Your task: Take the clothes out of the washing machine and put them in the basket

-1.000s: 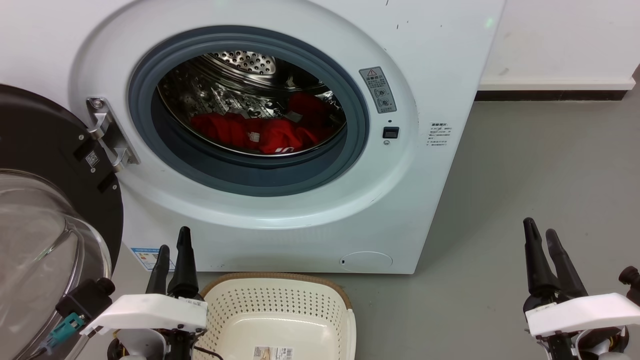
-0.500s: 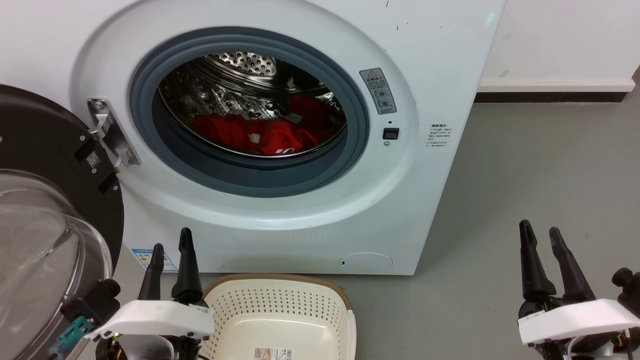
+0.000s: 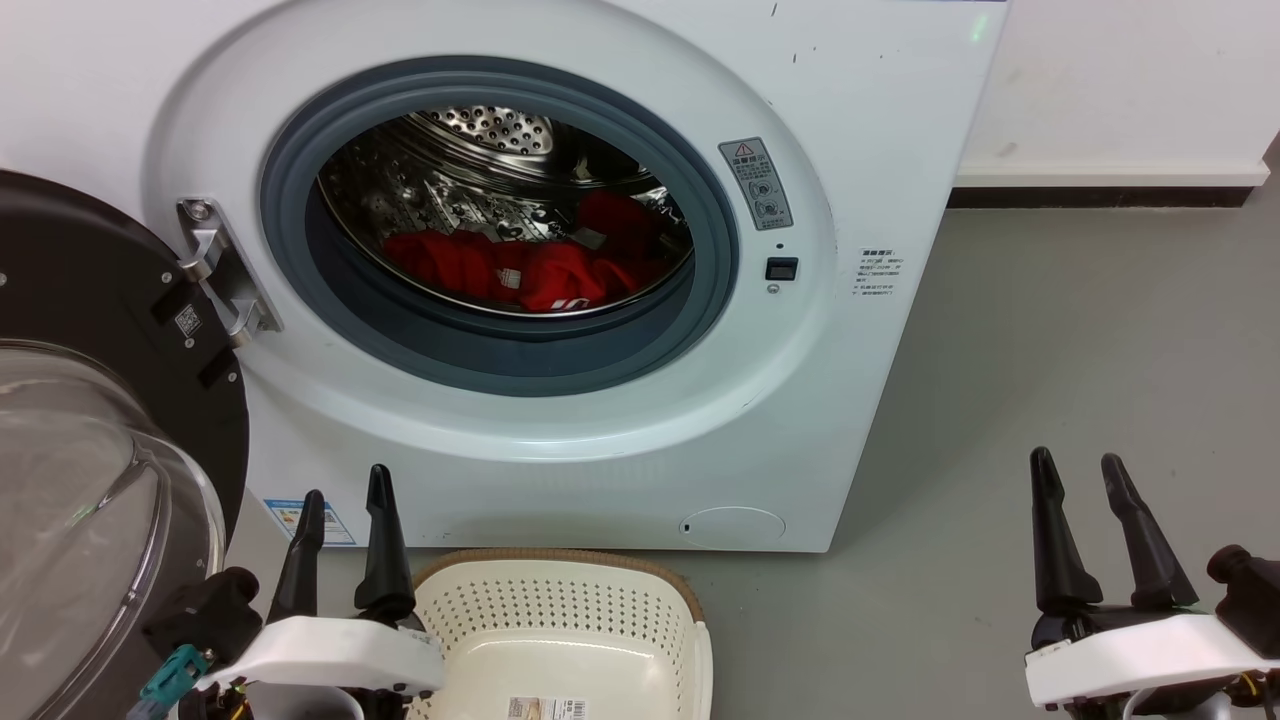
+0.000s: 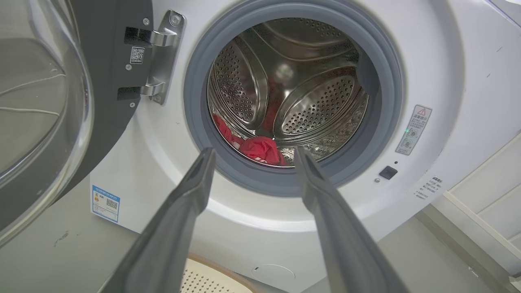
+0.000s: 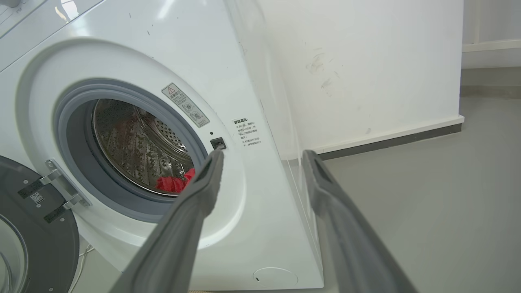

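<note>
The white washing machine [image 3: 860,130] stands with its porthole uncovered and its black-framed glass door [image 3: 90,470] swung out to the left. Red clothes [image 3: 520,265] lie at the bottom of the steel drum; I see them too in the left wrist view [image 4: 260,148] and the right wrist view [image 5: 173,183]. The cream basket [image 3: 560,640] sits on the floor in front of the machine. My left gripper [image 3: 342,500] is open beside the basket's left rim, holding nothing. My right gripper [image 3: 1077,468] is open over bare floor at the lower right, well right of the machine.
Grey floor [image 3: 1080,330] stretches to the right of the machine up to a white wall with a dark skirting strip [image 3: 1100,190]. The open door takes up the space at the left. A label sticks to the basket's bottom [image 3: 545,708].
Both grippers have turned a little and their fingers have stayed wide open. The clothes, basket and door are as before.
</note>
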{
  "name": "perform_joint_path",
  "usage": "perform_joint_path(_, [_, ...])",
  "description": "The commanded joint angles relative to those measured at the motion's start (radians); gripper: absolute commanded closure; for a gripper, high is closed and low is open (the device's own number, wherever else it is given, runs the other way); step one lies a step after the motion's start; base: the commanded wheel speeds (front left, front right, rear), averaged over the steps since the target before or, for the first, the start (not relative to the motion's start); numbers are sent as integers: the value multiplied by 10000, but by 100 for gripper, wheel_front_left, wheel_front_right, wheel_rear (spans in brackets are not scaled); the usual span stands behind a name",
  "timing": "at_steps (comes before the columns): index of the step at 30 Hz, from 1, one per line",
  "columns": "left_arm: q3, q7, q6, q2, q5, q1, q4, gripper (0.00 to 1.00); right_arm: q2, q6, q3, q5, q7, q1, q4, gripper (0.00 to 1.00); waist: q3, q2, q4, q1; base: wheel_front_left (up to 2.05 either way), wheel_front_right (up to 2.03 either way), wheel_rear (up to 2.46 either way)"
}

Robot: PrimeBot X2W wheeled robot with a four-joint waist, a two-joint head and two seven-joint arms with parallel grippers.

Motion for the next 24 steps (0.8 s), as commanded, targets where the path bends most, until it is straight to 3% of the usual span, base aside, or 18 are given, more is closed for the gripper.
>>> perform_joint_path(1, [-7,-107,45,19,222,-35,-144,0,8,1,14,-237,-74,-5,-167,0,3,0,2,0,0,0,0])
perform_joint_path(24, [-183,-629,228,19,2175,193,-319,0,13,0,55,-2268,-600,297,-520,0,60,0,0,0,0,0,0])
